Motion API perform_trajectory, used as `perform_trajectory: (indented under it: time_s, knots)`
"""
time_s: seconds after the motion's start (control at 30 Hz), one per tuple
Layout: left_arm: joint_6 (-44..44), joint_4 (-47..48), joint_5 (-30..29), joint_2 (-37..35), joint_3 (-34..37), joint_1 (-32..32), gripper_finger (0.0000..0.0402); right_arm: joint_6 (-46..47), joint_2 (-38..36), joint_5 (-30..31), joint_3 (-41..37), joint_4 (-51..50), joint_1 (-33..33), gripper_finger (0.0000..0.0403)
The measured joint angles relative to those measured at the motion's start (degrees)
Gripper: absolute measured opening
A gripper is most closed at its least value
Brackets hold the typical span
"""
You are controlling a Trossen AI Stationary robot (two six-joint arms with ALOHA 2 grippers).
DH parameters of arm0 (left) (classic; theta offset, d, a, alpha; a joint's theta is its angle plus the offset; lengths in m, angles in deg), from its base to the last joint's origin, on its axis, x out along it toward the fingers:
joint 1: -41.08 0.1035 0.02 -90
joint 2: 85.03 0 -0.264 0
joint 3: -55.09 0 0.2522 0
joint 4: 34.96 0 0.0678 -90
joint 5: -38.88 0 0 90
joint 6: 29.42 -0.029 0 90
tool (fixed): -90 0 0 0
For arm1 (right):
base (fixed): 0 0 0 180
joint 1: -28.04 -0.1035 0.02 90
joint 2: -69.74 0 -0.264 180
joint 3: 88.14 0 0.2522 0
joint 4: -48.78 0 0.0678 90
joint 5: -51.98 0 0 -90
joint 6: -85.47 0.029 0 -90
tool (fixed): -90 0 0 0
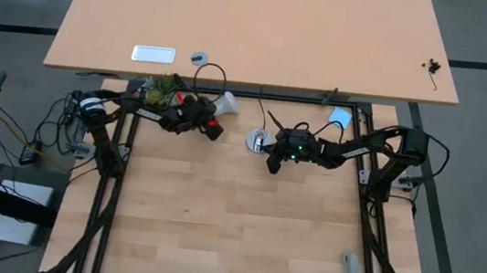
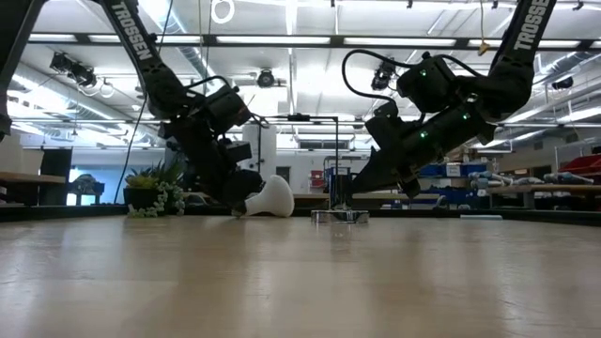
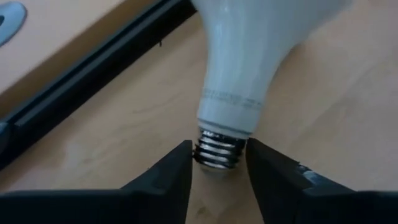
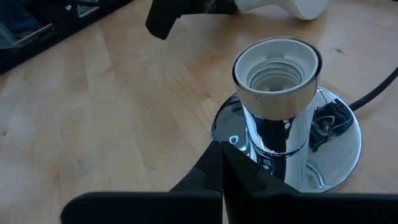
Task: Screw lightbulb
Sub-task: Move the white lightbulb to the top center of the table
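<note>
Bare wood fills the near half of the table (image 1: 233,227); all the work is at the far edge. Lying on its side there, a little left of the middle, is the lightbulb (image 3: 249,68), globe pointing away from the left gripper (image 3: 219,163). That gripper is down at the tabletop with its fingers (image 3: 168,174) either side of the threaded metal base, touching or just short of it; I would call it pinching the base, though I cannot tell how firmly. Just right of the bulb, still by the far edge, stands the socket (image 4: 277,78), a white threaded cup on a shiny round foot, its black cord (image 4: 373,93) trailing off. The right gripper (image 4: 222,163) hangs just beside the foot, fingertips pressed together, holding nothing.

As I judge it, the bulb is light, rigid, smooth and breakable. The globe would slip and could crack under a hard squeeze. Holding it by the threads also covers the part that must enter the socket, so a gentle hold on the white neck above the base looks safer. A small plant (image 1: 162,89) sits at the far left.
</note>
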Motion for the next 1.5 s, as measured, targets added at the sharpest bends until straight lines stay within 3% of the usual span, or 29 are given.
perform_trajectory:
  time_s: [0.27, 0.43, 0.77, 1.2, 1.5]
  knots:
    - [9.98, 3.27, 0.19, -0.26, -0.20, -3.65, 0.0098, 0.06, 0.00, 0.00, 0.00, 0.00, 0.00, 0.0007]
    - [19.78, 2.91, 4.30, -0.33, -0.24, -8.47, 0.0092, 0.15, 0.00, 0.00, 0.00, -0.06, 0.00, 0.0007]
    - [31.43, -2.48, 7.02, 0.07, 0.11, -18.47, 0.0089, -1.48, 0.00, 0.26, 0.00, 0.45, 1.20, 0.0006]
    - [30.89, -3.56, 3.13, 0.09, 0.11, -20.36, 0.0140, -4.79, 0.00, -1.03, 2.84, 1.14, 1.54, 0.0007]
    - [22.73, -3.43, 3.09, 0.02, 0.09, -20.38, 0.0153, -4.99, 0.00, -1.05, 2.89, 1.10, 2.38, 0.0021]
